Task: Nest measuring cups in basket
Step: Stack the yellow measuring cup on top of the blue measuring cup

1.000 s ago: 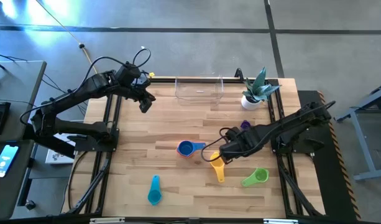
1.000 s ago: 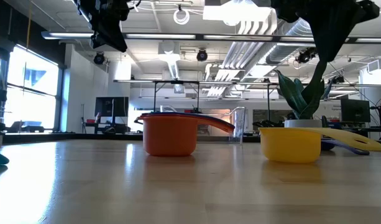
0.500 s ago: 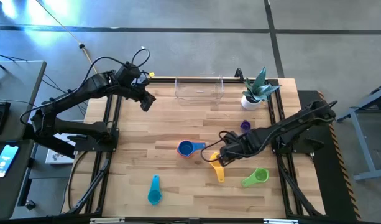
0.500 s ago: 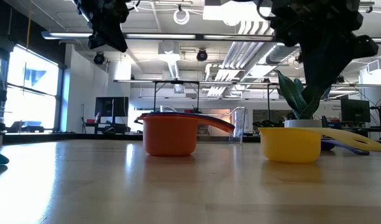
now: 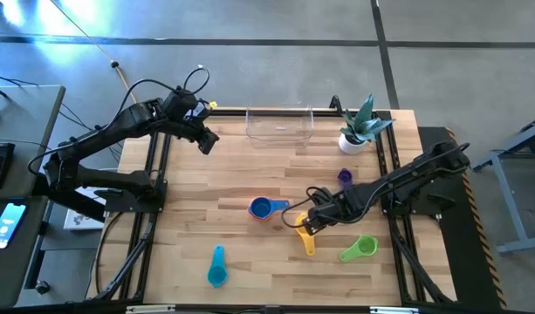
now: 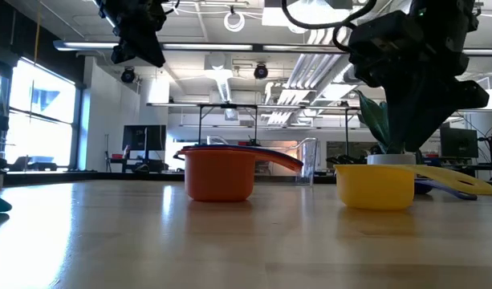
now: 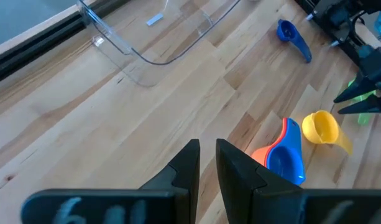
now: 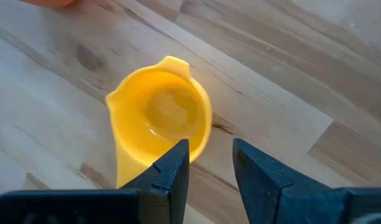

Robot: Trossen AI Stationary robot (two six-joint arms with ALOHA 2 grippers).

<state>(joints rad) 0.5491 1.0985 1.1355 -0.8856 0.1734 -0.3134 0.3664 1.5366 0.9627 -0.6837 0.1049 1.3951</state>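
Observation:
The yellow cup [image 5: 305, 230] stands on its base right of the table's middle, handle toward the near edge; my open right gripper [image 8: 210, 163] hovers just above it [image 8: 162, 118], its fingers beside the bowl's rim, touching nothing. The blue cup [image 5: 261, 208] sits nested in the orange cup [image 6: 219, 172] to the yellow one's left. The teal cup [image 5: 216, 267] lies near the near edge, the green cup [image 5: 360, 249] at near right, the purple cup [image 5: 344, 176] by the plant. A red cup shows between the blue and orange ones. The clear basket [image 5: 279, 127] stands at the far edge. My shut left gripper [image 5: 206, 141] hangs high at far left.
A white pot with a green plant [image 5: 355, 138] stands right of the basket at the far right corner. Bare wood lies between the basket and the cups, and over the table's left half. Black frame rails run along both side edges.
My right gripper has moved down and a little toward the table's near left, coming in over the yellow cup. The cups have stayed where they were.

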